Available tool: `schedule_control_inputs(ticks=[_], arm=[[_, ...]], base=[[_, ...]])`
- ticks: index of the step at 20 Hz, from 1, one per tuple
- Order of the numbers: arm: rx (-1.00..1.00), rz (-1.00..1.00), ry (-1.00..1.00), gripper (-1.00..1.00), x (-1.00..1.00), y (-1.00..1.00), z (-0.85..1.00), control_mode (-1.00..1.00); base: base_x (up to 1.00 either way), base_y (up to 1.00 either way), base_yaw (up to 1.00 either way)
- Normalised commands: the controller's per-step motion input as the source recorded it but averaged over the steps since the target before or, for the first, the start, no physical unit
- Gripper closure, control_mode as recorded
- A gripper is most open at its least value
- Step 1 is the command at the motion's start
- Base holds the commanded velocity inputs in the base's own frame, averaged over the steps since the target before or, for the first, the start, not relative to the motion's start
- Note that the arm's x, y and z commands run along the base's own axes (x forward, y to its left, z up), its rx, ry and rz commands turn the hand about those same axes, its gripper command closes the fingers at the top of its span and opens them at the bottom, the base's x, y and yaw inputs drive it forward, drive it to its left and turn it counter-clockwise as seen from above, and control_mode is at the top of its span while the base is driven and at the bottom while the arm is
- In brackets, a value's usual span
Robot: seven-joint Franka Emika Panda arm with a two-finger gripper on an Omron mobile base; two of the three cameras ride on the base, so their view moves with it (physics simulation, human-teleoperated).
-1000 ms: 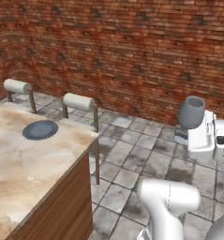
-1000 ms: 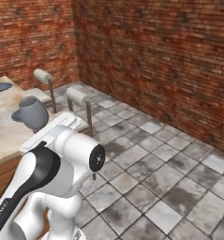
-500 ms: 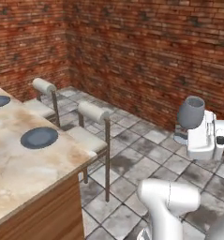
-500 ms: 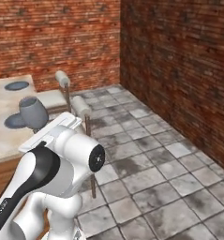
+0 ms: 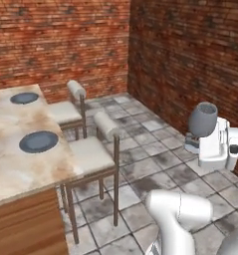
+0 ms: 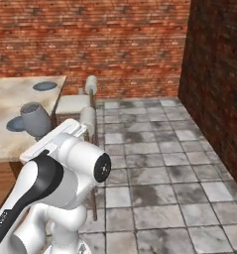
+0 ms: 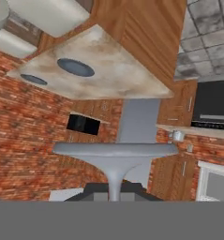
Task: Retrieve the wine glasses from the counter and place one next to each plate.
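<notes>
My gripper [image 5: 199,141] is shut on the stem of a grey wine glass [image 5: 202,119], which it holds upright above the tiled floor, right of the island. The same wine glass [image 6: 35,119] rises over my arm beside the island's edge. In the hand view its round foot [image 7: 115,150] and thin stem sit between the fingertips of the gripper [image 7: 114,188]. Two dark plates lie on the marbled island top: a near plate [image 5: 39,141] and a far plate [image 5: 24,97], seen again as the near plate [image 7: 76,67] and the far plate [image 7: 33,79]. The counter [image 7: 200,132] with wooden cabinets shows far off.
Two cushioned stools, one near [image 5: 93,152] and one far [image 5: 65,110], stand along the island's [image 5: 11,169] right side, between it and me. Red brick walls meet in a corner [image 5: 129,50] behind. A black appliance [image 7: 212,105] sits among the cabinets.
The whole picture has swung: the base has turned, bringing the island, both plates and both stools further into view. The wine glass stays in the shut gripper.
</notes>
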Motion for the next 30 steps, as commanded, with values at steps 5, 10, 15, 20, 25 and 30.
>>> schedule_control_inputs(ticks=[5,10,15,20,25,30], arm=[[0.00,0.00,0.00,1.00,0.00,0.00,0.00,1.00],[0.00,0.00,0.00,1.00,0.00,0.00,0.00,1.00],[0.00,0.00,0.00,1.00,0.00,0.00,0.00,1.00],[0.00,0.00,0.00,1.00,0.00,0.00,0.00,1.00],[0.00,0.00,0.00,1.00,0.00,0.00,0.00,1.00],[0.00,0.00,0.00,1.00,0.00,0.00,0.00,1.00]], base=[[0.15,-0.75,0.71],[0.05,-0.72,0.74],[0.02,-0.88,0.61],[0.00,-1.00,0.28],[0.46,-1.00,0.32],[0.99,-1.00,0.40]])
